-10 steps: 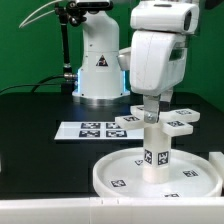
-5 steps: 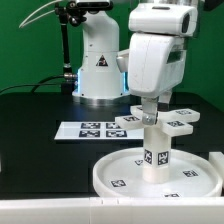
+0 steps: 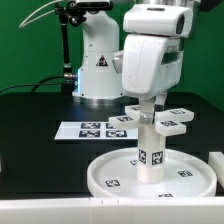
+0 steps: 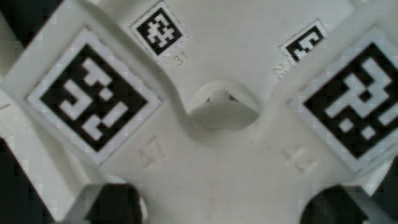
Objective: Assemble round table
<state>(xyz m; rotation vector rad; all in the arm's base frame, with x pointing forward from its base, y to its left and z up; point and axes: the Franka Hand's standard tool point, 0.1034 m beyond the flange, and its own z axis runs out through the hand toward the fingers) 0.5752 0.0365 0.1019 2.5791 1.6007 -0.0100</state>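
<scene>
The table (image 3: 30, 130) was seen as a dark surface, with the marker board (image 3: 95, 129) lying flat on it, left of centre in the exterior view and behind the disc. The arm (image 3: 150, 55) was seen hanging over the near right part of the table. Compared with a second earlier, it had shifted slightly to the left and stayed at about the same height, and the disc (image 3: 115, 172) and the leg (image 3: 150, 150) had moved left with it.

The disc lay at the near edge with its rim upward. The leg stood upright at the centre of the disc, a tag facing the camera. The base (image 3: 165, 118), cross-shaped, sat on top of the leg, its tagged arms spreading to either side.

The gripper (image 3: 147, 108) was placed at the centre of the base. In the exterior view its near finger was visible in front of the base, the far one partly hidden. In the wrist view two dark fingertips (image 4: 111, 200) were seen at the edge of the white base (image 4: 196, 60), close against it; the jaws appeared to have closed in from wide apart and to be clamped on the base, though contact could not be confirmed outright.

The joint shift of disc and leg suggested that the three parts were already connected. The closing was judged to begin a grip for turning or seating the base on the leg.
</scene>
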